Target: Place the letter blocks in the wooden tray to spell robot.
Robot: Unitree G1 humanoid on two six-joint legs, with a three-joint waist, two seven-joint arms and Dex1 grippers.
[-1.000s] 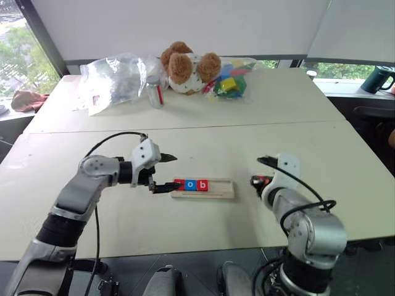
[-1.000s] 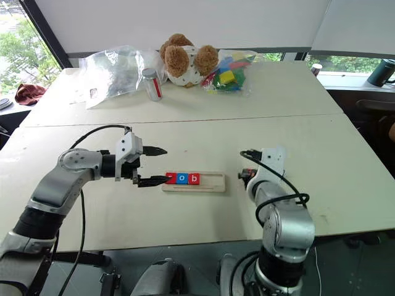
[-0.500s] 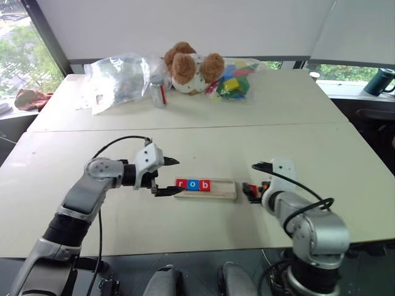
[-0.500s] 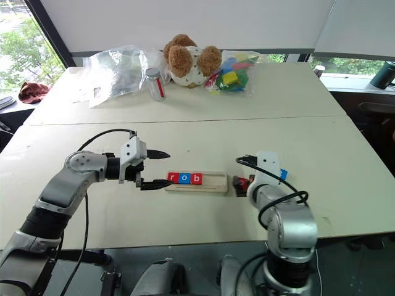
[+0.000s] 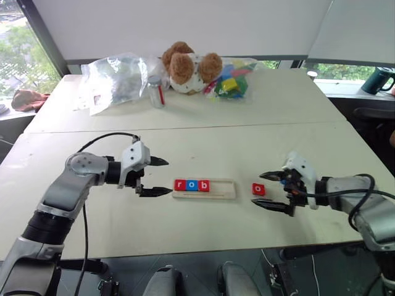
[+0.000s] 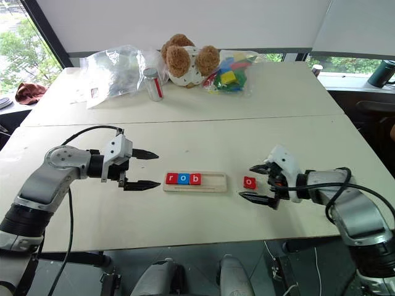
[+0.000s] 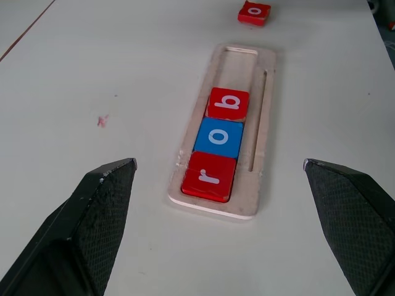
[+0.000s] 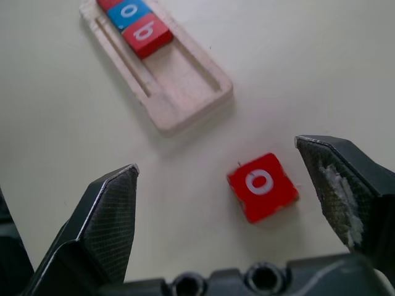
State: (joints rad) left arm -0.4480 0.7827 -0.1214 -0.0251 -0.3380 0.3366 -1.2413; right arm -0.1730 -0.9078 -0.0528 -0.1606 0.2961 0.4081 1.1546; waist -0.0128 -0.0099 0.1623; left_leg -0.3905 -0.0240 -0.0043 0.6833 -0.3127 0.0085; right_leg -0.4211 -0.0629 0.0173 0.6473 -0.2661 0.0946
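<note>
Right hand (image 5: 276, 191) stands with its fingers spread wide and empty, just beside the small red square tile marked with a white "o" (image 5: 258, 189), which lies flat on the pale worktop (image 5: 203, 148). From the right wrist view I read that tile as sitting between the 2 fingers but touching neither, so I judge the hand is lined up to pick it up. The tile rests near the bare end of the long pale-wood tray (image 5: 204, 189), just outside its rim. Inside the tray, 3 tiles sit edge to edge from the other end: a red "r" (image 7: 208, 177), a blue "o" (image 7: 218, 138) and a red "b" (image 7: 228, 103), leaving 2 places bare. I cannot spot the "t" tile. My left hand (image 5: 152, 177) hovers wide and empty just off the tray's "r" end, simply waiting there. Far back stand a brown teddy bear (image 5: 187, 65), clear plastic bags (image 5: 114, 79) and bagged coloured toy pieces (image 5: 231, 78).
</note>
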